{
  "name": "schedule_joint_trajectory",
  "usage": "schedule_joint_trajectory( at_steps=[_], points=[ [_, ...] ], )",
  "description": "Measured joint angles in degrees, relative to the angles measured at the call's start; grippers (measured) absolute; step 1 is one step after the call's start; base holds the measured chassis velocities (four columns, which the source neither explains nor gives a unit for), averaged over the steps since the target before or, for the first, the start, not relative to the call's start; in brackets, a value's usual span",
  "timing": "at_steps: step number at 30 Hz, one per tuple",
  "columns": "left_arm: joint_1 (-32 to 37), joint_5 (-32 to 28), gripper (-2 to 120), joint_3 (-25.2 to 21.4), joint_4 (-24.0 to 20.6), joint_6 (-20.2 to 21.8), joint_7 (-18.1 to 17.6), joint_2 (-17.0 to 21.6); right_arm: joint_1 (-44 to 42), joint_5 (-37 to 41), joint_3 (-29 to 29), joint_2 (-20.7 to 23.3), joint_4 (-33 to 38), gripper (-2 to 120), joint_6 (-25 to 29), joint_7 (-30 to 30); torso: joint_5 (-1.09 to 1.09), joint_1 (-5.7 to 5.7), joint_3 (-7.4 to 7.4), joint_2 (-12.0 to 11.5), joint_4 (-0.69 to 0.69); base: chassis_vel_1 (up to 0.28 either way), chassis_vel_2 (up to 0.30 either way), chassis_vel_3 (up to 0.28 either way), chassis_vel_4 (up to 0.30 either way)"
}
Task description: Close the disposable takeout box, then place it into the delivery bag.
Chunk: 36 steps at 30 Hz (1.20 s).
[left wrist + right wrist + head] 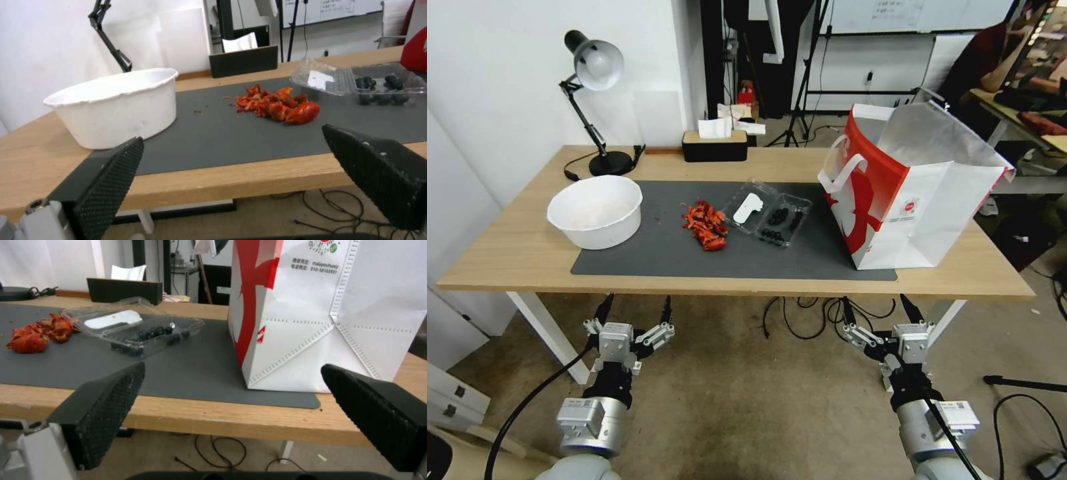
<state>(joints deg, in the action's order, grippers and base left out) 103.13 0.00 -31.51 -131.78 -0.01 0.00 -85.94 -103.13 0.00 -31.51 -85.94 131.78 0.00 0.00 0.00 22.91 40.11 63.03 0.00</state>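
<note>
My left gripper [635,309] and right gripper [878,307] hang spread wide, a little higher than the near edge of the table [520,253]. Ahead of them, the disposable takeout box [768,212] lies open on the grey mat [760,257]. The delivery bag [910,193] stands upright just beyond my right gripper, near the box.

— What carries everything?
— A light wooden table [520,250] on white legs, with a dark grey mat [740,250] laid over its middle.
— And straight on the wood?
— A black desk lamp [597,100] at ten o'clock and a black tissue box [715,143] at twelve, both beyond the mat's far edge.
— On the mat?
— From nine to three: a white bowl [597,212], a heap of red scraps [706,225], the takeout box [768,213] lying open, and the delivery bag [910,193], upright, its base overhanging the mat's edge onto the wood.
</note>
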Motion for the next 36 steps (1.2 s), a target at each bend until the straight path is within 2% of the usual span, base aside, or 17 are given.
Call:
schedule_joint_trajectory(
  at_steps=[16, 19, 21, 23, 26, 27, 31, 36],
  points=[
    [-0.58, -0.54, 100, 0.49, 0.28, 0.02, -0.18, -0.01, 0.51, 0.32, 0.18, 0.07, -0.21, 100, -0.47, -0.13, -0.01, 0.00, 0.00, 0.00, 0.00, 0.000, 0.000, 0.000, 0.000],
    [-4.31, -4.23, 100, 3.95, 3.17, 0.53, -2.33, -0.14, 4.00, 2.96, 1.38, 0.76, -2.60, 100, -4.28, -1.55, -0.01, -0.01, 0.00, 0.01, 0.00, 0.000, 0.000, 0.000, 0.000],
    [-4.76, -4.67, 100, 4.37, 3.53, 0.60, -2.59, -0.16, 4.21, 3.11, 1.46, 0.79, -2.74, 100, -4.50, -1.64, 0.00, -0.01, 0.00, 0.00, 0.00, 0.000, 0.000, 0.000, 0.000],
    [-10.09, -9.75, 100, 9.26, 7.52, 1.46, -5.51, -0.39, 9.47, 7.00, 3.31, 1.76, -6.26, 100, -9.98, -3.78, -0.01, 0.01, 0.01, -0.01, -0.01, 0.000, 0.000, 0.000, 0.000],
    [-12.19, -11.85, 100, 11.11, 9.14, 1.80, -6.79, -0.48, 11.74, 8.71, 3.94, 2.17, -7.81, 100, -11.85, -4.79, 0.02, 0.05, 0.03, -0.02, -0.01, 0.000, 0.000, 0.000, 0.000],
    [-12.19, -11.85, 100, 11.11, 9.14, 1.80, -6.79, -0.48, 11.74, 8.71, 3.94, 2.17, -7.81, 100, -11.85, -4.79, 0.02, 0.05, 0.03, -0.02, -0.01, 0.000, 0.000, 0.000, 0.000],
    [-13.67, -14.98, 100, 11.26, 10.51, 0.44, -6.62, -0.09, 13.77, 9.49, 2.82, 1.91, -9.28, 100, -5.08, -6.34, 0.00, 0.01, 0.01, -0.01, 0.00, 0.000, 0.000, 0.000, 0.000],
    [-13.90, -15.35, 100, 11.31, 10.54, 0.25, -6.45, 0.09, 13.98, 9.50, 2.77, 1.55, -9.19, 100, -3.92, -6.18, 0.00, 0.01, 0.01, -0.01, 0.00, 0.000, 0.000, 0.000, 0.000]
  ],
)
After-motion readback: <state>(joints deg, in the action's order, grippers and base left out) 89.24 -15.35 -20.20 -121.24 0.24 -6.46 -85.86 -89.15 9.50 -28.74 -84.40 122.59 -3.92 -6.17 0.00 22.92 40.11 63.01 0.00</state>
